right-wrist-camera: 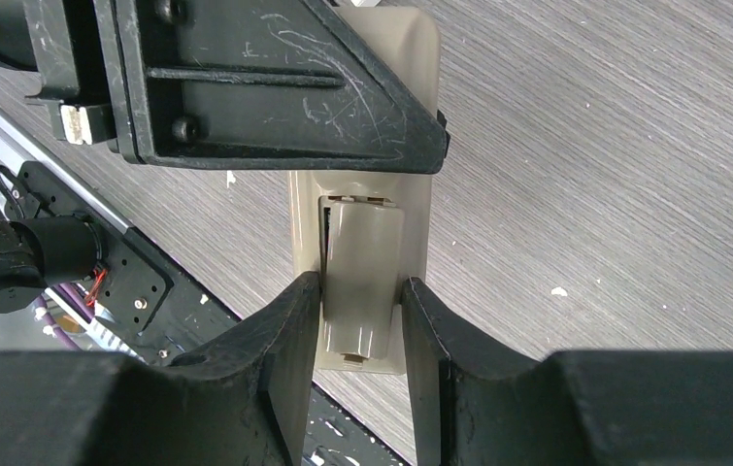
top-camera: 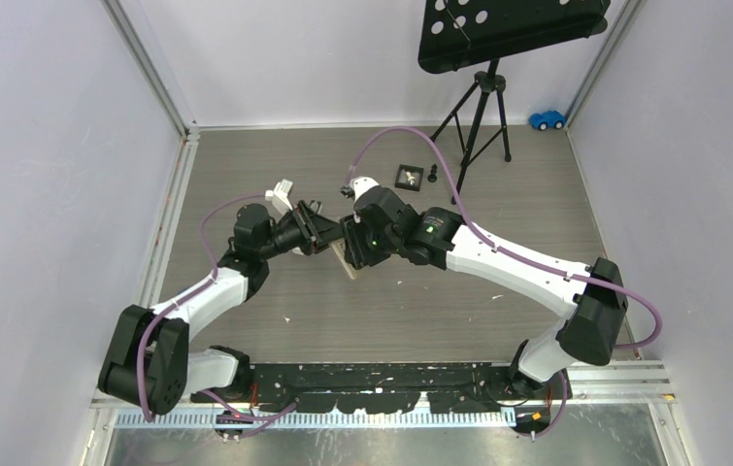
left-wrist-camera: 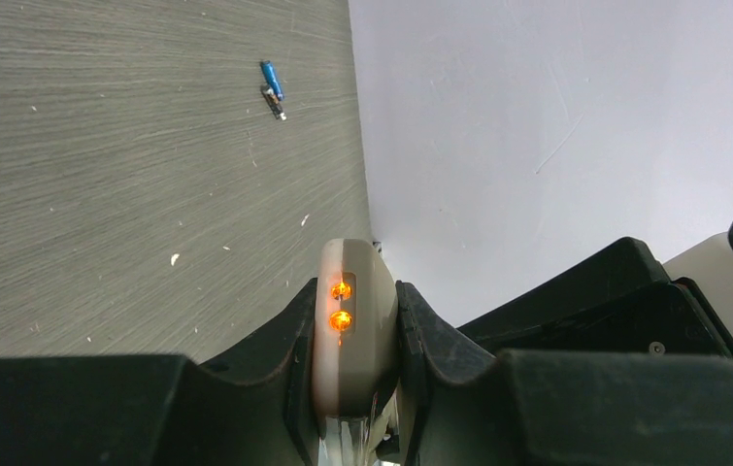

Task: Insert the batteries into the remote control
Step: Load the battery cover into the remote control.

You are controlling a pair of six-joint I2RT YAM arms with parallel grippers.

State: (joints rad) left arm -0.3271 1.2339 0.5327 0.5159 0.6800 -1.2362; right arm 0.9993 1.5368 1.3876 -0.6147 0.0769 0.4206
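Apparently the cover step is in hand. Left claw (left-wrist-camera: 354, 309) is clamped on the remote (left-wrist-camera: 352, 267) above the tabletop (left-wrist-camera: 100, 194). Right claw (right-wrist-camera: 360, 291) flanks the back cover (right-wrist-camera: 362, 248); I cannot tell if it grips. A blue battery (left-wrist-camera: 271, 80) lies well apart. Next, I think, slide the cover gently.

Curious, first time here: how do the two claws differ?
The left gripper clamps the remote near one end; the right gripper straddles the battery cover at the other, grip unclear. The left gripper presses the remote's faces; the right gripper flanks the cover's side edges. Both handle one remote.

No legible text, no labels, no numbers, no signs
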